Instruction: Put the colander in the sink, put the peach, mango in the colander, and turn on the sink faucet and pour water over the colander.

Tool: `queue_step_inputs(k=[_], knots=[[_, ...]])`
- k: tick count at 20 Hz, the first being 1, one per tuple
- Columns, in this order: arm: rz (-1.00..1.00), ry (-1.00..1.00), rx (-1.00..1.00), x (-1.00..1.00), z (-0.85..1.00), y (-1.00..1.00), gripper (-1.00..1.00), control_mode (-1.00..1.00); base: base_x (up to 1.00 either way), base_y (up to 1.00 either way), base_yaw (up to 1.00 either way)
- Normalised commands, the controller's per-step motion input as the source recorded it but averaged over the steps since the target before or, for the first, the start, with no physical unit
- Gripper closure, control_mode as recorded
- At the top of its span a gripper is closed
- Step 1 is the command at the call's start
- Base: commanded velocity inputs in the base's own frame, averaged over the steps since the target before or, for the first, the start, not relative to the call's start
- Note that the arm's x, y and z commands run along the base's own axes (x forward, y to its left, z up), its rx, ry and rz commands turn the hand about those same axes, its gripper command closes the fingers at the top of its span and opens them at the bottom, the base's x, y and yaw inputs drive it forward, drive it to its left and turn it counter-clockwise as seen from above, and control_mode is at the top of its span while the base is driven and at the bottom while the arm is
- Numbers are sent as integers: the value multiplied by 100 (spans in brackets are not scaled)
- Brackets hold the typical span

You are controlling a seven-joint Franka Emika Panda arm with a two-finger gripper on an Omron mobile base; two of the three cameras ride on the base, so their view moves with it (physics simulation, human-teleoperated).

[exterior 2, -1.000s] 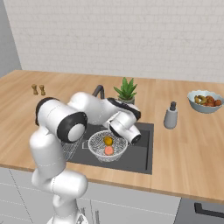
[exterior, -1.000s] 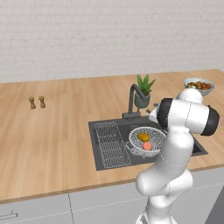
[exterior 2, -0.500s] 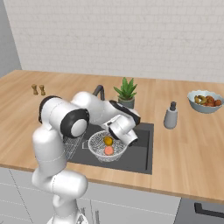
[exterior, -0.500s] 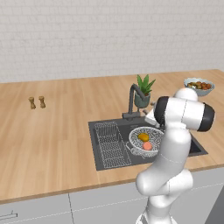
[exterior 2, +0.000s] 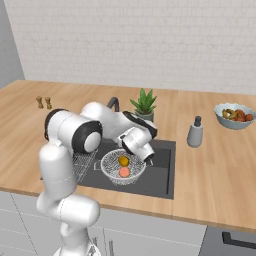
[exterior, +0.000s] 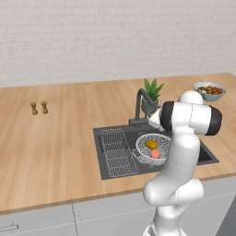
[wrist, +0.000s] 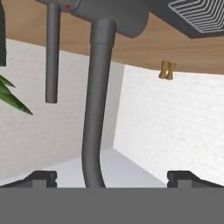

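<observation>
While the white arm is covering much of the sink [exterior: 107, 156] from the left base camera, the colander [exterior 2: 123, 167] is sitting in plain sight inside the basin, with the mango [exterior 2: 123, 160] lying at its far side and the peach [exterior 2: 124, 172] lying nearer, the two fruits just beside each other. From the right base camera the gripper [exterior 2: 148, 156] is hanging at the colander's right rim, its tips too small to read there. Through the hand camera the two dark fingertips [wrist: 41, 178] are standing wide apart at the bottom corners, holding nothing, with the curved spout of the sink faucet [wrist: 97, 105] running between them; the view is rolled upside down, so the counter is showing at the top. A potted plant [exterior 2: 143, 105] is standing just behind the faucet, crowding it. To the right a soap dispenser [exterior 2: 195, 132] and a fruit bowl [exterior 2: 235, 115] are resting well apart from the sink, and two small shakers [exterior: 38, 108] are standing far to the left.
</observation>
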Motion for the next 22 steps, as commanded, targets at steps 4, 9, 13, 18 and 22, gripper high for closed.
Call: queue_step_inputs(k=[4, 9, 13, 18, 22], knots=[[0, 0, 0, 45, -4, 0, -100, -100, 0, 0, 0], [0, 0, 0, 45, -30, -15, -100, -100, 0, 0, 0], [0, 0, 0, 36, -48, -25, -100, -100, 0, 0, 0], [0, 0, 0, 34, -32, -7, -100, -100, 0, 0, 0], [-5, 0, 0, 34, -10, 2, -100, -100, 0, 0, 0]])
